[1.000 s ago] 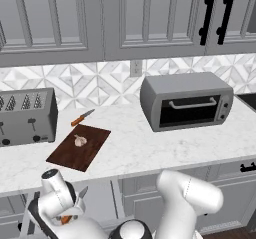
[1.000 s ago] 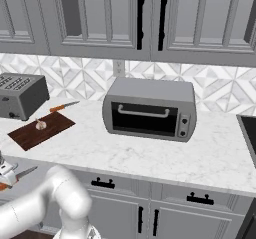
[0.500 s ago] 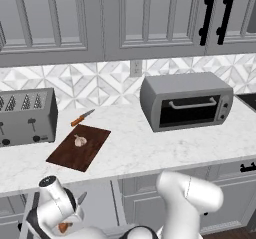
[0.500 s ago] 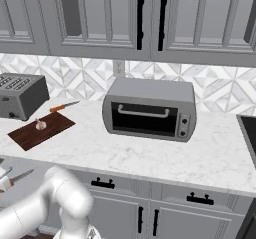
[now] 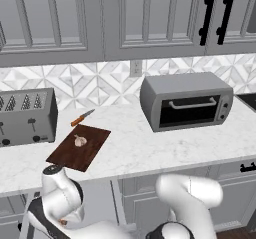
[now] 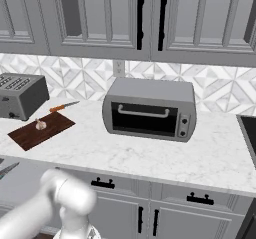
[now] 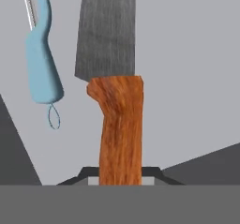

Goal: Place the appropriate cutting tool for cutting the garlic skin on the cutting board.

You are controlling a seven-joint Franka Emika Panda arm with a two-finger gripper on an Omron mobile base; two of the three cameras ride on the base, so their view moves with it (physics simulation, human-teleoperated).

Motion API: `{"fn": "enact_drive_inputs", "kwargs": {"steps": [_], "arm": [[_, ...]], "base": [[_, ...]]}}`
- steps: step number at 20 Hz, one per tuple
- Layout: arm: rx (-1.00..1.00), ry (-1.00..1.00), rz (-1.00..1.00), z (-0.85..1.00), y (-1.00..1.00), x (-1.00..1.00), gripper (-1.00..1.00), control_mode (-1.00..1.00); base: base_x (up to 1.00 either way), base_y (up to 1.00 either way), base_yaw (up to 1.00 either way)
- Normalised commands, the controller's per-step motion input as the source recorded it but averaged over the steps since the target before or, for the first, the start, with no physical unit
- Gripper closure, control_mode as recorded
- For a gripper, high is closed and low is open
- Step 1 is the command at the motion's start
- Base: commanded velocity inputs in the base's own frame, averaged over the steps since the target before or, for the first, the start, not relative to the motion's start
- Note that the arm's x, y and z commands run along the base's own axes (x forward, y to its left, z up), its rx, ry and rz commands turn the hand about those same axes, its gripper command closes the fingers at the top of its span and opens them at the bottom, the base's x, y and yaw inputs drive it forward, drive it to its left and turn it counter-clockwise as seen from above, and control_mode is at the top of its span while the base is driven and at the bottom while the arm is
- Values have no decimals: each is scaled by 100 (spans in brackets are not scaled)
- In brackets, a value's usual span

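On grey drawer floor, the knife [image 7: 115, 87] runs lengthwise, blade away.

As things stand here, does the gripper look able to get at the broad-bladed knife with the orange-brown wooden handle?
Probably yes. In the hand view the broad-bladed knife lies straight ahead on a bare grey surface, handle end towards the camera. The light blue peeler lies apart to one side, not across it. The fingertips themselves cannot be made out.

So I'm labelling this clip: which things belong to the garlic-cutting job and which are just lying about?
Job things:
broad-bladed knife
garlic
cutting board

Lying about:
light blue peeler
slim knife
toaster
toaster oven
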Motion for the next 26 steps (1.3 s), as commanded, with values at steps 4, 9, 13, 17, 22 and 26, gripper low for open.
{"fn": "enact_drive_inputs", "kwargs": {"steps": [4,9,13,17,22,26], "arm": [[15,0,-22,92,1,-37,100,-100],[6,0,-35,100,-1,-16,100,-100],[3,0,-40,100,-13,-4,100,-100],[0,-1,-9,68,-69,84,100,-100],[0,0,0,30,-85,100,100,-100],[-1,0,0,0,-2,100,100,-100]], "base": [[0,0,0],[0,0,0],[0,0,0],[0,0,0],[0,0,0],[0,0,0]]}}
